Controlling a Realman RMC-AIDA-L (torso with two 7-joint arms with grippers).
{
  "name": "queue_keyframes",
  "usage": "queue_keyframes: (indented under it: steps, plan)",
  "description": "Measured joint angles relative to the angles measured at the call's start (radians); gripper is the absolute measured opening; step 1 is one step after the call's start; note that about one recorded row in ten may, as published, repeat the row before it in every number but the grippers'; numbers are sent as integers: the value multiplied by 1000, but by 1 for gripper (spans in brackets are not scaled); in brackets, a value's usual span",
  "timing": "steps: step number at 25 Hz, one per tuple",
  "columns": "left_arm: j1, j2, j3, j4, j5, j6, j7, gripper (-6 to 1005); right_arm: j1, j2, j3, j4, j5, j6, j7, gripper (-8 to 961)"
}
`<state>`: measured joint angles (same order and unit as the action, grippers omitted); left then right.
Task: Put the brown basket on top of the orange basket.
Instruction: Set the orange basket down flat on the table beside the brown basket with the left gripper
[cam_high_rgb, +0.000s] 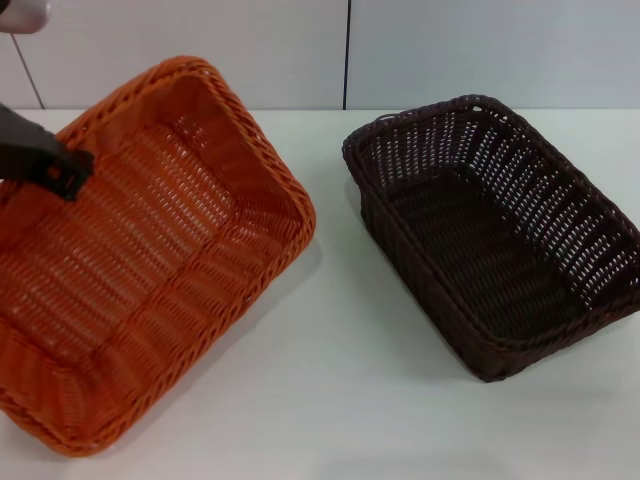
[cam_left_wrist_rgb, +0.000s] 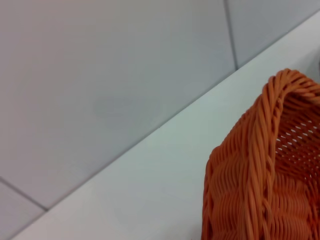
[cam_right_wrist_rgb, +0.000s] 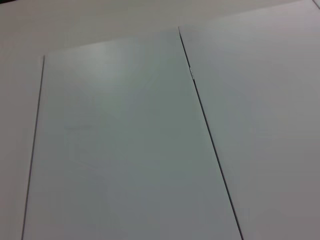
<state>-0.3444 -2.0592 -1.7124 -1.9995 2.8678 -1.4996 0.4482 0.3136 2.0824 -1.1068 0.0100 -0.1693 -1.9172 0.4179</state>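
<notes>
So your brown basket (cam_high_rgb: 495, 235) is sitting flat on the white table (cam_high_rgb: 330, 400), mouth up, nothing inside it that I can see. It's turned at a bit of an angle to the table's edge, with one corner pointing toward the wall.

Using that basket as the landmark: the orange basket (cam_high_rgb: 150, 250) is over on its left, apart from it, with a strip of bare table between the two. The orange one isn't flat; it's tipped up, so you're looking straight into its woven bottom. The left gripper (cam_high_rgb: 62, 170) is at the orange basket's far-left rim, a dark shape right against the braid. It's clamped on the rim, not just touching it, though the fingers aren't clear. The left wrist view only gets a corner of that orange rim (cam_left_wrist_rgb: 265, 165) above the table.

The right gripper isn't in sight anywhere; its wrist camera just shows pale wall panels (cam_right_wrist_rgb: 125, 140) with thin dark seams.

Surface is plain matte white. Behind the brown basket runs a light grey panelled wall (cam_high_rgb: 480, 50).

Count: two baskets, one brown, one orange, and one gripper visible.
</notes>
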Motion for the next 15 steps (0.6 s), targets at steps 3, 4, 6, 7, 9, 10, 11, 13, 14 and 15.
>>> queue_keyframes:
  steps: [3,4,6,7,9,10,11,13,14,15]
  plan:
    - [-26,0,-3,-6,3,-29,35,152,2,1,-1,2,-7,0,0,817]
    - [-44,0,-7,-6,6,-50,49,152,2,1,-1,2,-7,0,0,817]
    - [-58,0,-7,-6,7,-66,58,152,2,1,-1,3,-11,0,0,817]
    - [-72,0,-6,-7,7,-83,66,152,3,1,-1,4,-12,0,1,817]
    - [-95,-1,-2,-8,6,-103,79,153,3,1,-1,4,-16,1,0,817]
    - [-104,-2,2,-8,5,-107,85,153,3,2,-1,4,-18,3,0,816]
    - [-110,-3,4,-7,5,-109,89,153,5,2,-1,4,-19,5,-1,816]
    - [-118,-3,8,-4,5,-109,93,153,11,1,-1,8,-21,9,-3,816]
    - [-135,-4,14,0,3,-109,112,153,13,1,-1,8,-21,10,-3,816]
    - [-135,-4,14,0,3,-109,112,153,13,1,0,8,-21,10,-3,816]
